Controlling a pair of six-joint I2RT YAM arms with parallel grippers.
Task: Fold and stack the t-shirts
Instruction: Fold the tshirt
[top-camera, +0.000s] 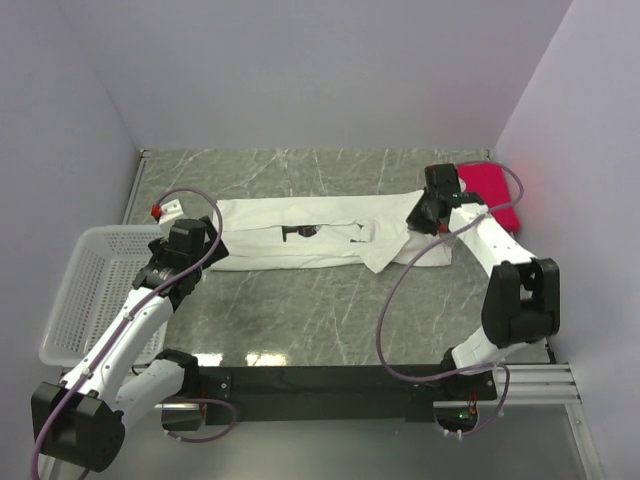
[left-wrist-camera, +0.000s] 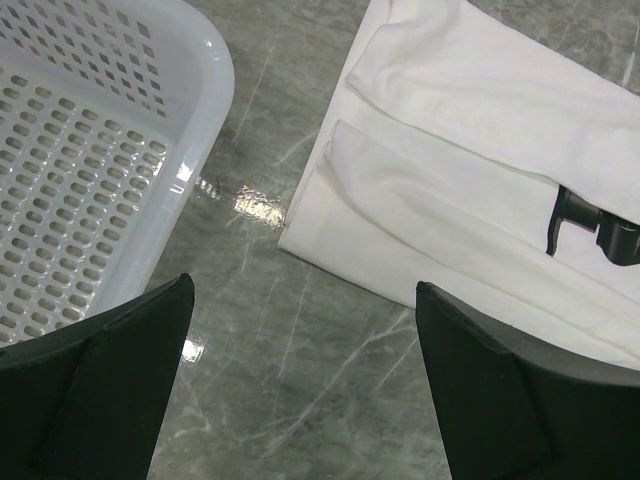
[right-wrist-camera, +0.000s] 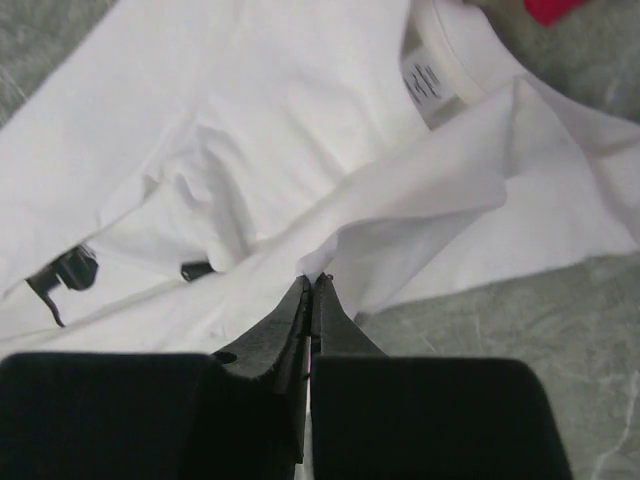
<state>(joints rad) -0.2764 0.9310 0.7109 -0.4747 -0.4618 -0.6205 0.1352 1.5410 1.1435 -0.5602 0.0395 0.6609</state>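
Fingers (right-wrist-camera: 290, 322) of right gripper (right-wrist-camera: 315, 284) pinch right-end fold of white t-shirt (right-wrist-camera: 250, 120); long axis runs leftward to left gripper (left-wrist-camera: 303, 290), spread empty.

The grey marble table (top-camera: 300, 310) carries a white t-shirt (top-camera: 270, 255), red t-shirt (top-camera: 487, 187) and mesh basket (top-camera: 85, 280).

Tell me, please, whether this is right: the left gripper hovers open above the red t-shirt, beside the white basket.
No: the left gripper hovers open above bare table, beside the white basket, as the left wrist view shows; the red t-shirt lies far right.
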